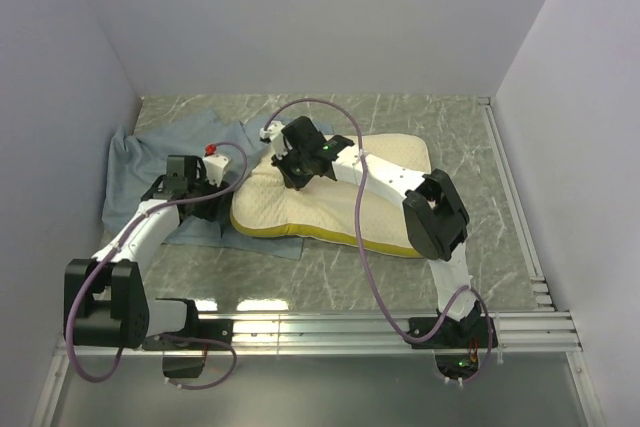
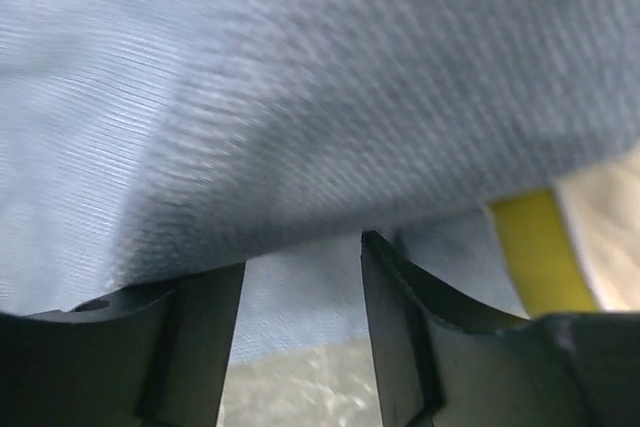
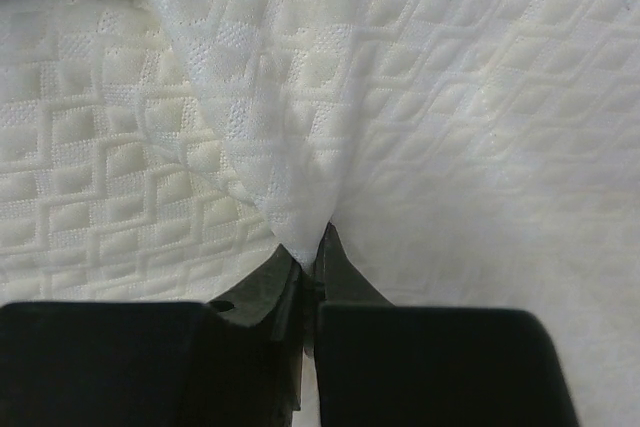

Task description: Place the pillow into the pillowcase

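Observation:
The cream-white quilted pillow [image 1: 335, 202] lies in the middle of the table, its yellow edge facing the front. The blue-grey pillowcase [image 1: 145, 157] lies crumpled to its left, with one part tucked under the pillow's left end. My right gripper [image 1: 290, 177] is over the pillow's left end and is shut on a pinched fold of the pillow's cover [image 3: 300, 197]; the right gripper [image 3: 311, 247] shows no gap. My left gripper [image 1: 213, 204] is low at the pillow's left edge. In the left wrist view it [image 2: 302, 259] is open, with pillowcase fabric [image 2: 300, 97] draped just beyond its tips and the pillow's yellow edge [image 2: 538, 252] to the right.
Grey walls close in the table on the left, back and right. A metal rail [image 1: 380, 327] runs along the front edge and another [image 1: 512, 197] along the right side. Purple cables loop over both arms.

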Action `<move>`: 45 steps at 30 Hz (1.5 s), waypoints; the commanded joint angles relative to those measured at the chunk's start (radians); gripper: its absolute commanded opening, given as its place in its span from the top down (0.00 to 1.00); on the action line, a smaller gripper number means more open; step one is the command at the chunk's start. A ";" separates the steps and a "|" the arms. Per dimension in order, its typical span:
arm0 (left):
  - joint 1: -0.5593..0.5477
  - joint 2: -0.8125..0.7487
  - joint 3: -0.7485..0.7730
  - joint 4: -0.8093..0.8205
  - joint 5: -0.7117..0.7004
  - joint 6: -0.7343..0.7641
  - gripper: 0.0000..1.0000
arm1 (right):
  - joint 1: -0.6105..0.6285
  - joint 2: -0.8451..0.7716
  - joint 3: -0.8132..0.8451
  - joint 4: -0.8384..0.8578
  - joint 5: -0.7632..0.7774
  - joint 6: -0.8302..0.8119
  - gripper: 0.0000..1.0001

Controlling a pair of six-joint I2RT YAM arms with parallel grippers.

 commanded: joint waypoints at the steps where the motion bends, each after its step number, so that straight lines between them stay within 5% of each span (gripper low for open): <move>1: -0.001 0.008 -0.002 0.142 -0.095 -0.056 0.44 | -0.008 -0.020 0.044 0.037 -0.034 0.047 1.00; 13: -0.001 0.126 0.032 0.165 0.048 -0.099 0.43 | -0.014 -0.015 0.038 0.043 -0.036 0.075 1.00; 16: -0.001 0.168 0.057 0.144 0.064 -0.103 0.58 | -0.017 -0.013 0.039 0.045 -0.030 0.096 1.00; 20: 0.002 0.144 0.075 0.058 0.126 -0.057 1.00 | -0.018 -0.015 0.042 0.049 -0.019 0.125 1.00; 33: 0.011 -0.237 0.149 -0.407 0.402 0.136 1.00 | -0.014 0.023 0.119 0.045 0.152 0.375 1.00; 45: -0.012 -0.050 0.299 -0.596 0.629 0.264 1.00 | 0.014 0.066 0.194 0.068 0.206 0.532 1.00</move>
